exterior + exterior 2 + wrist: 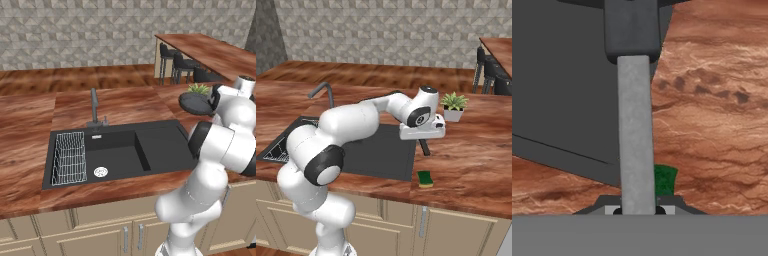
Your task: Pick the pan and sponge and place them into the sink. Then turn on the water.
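One pan (196, 103) hangs in the air, gripped by its long handle (634, 135), which runs straight up from between the closed fingertips in the hand view. Holding it by the handle end keeps the round body out ahead of the hand (423, 131), so the body can lead toward the basin. In the left base view the pan sits above the desk (30, 140), right of the sink (160, 145) and beside a small potted plant (453, 106). From the hand view the pan body lies over the sink's dark drainboard edge, well short of the deep basin with its silver drain (100, 172). The sponge (425, 178) rests on the desk just off the sink's near right corner, below the hand and untouched. The faucet (94, 107) stands behind the basin with no stream showing, so I judge water comes last.
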